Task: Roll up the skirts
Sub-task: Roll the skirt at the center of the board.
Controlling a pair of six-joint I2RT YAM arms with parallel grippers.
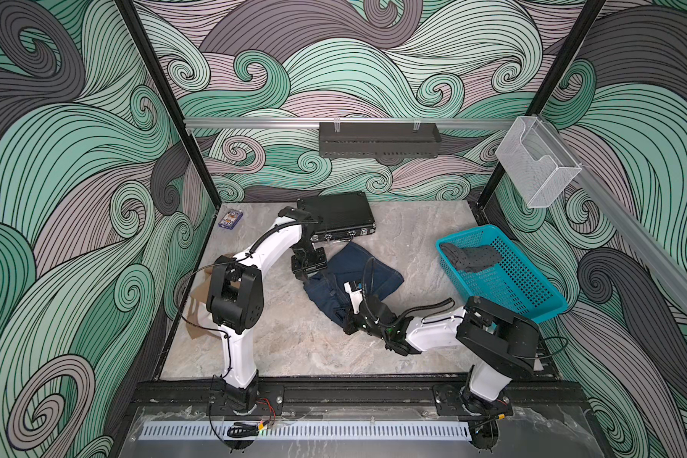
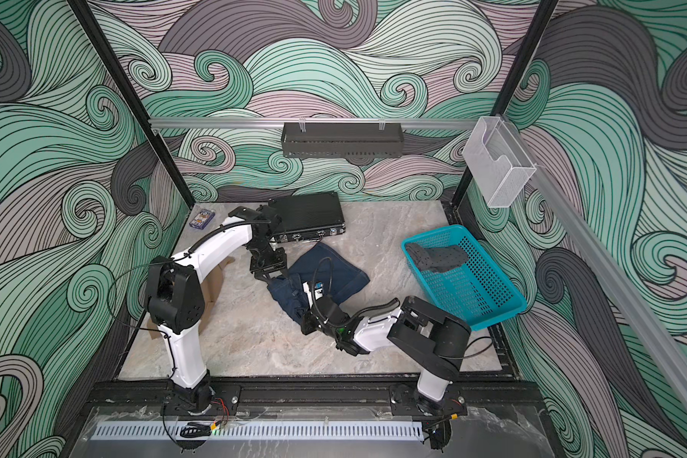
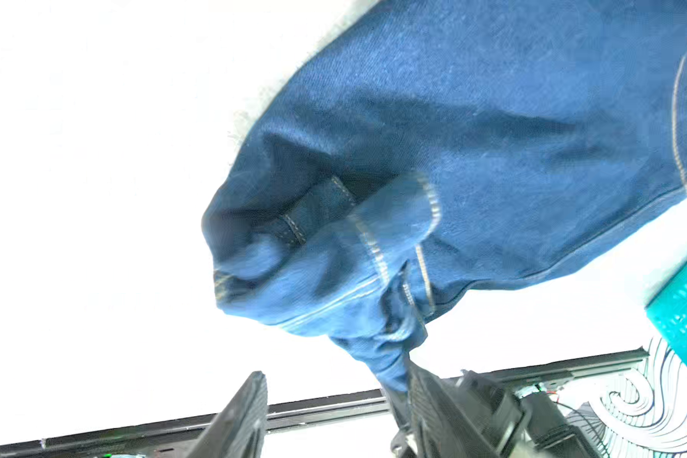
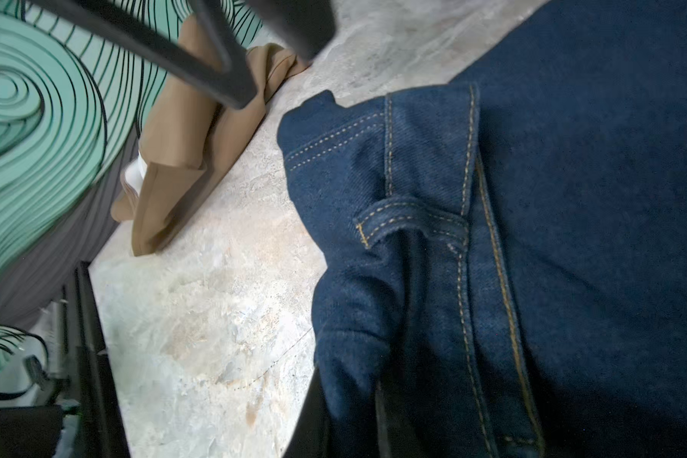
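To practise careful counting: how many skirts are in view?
3: a denim skirt at the centre of the table, a grey dotted skirt in the teal basket, a tan skirt at the table's left edge, partly hidden.

Three skirts: one blue denim skirt (image 1: 377, 269) in the middle of the tabletop (image 1: 294, 349), one brown skirt (image 1: 197, 313) at its left edge, one grey dotted skirt (image 1: 472, 257) in the one teal basket (image 1: 540, 293). One black case (image 1: 334, 212). One small card box (image 1: 231, 219). Two robot arms: left arm (image 1: 268, 246), right arm (image 1: 429, 333).
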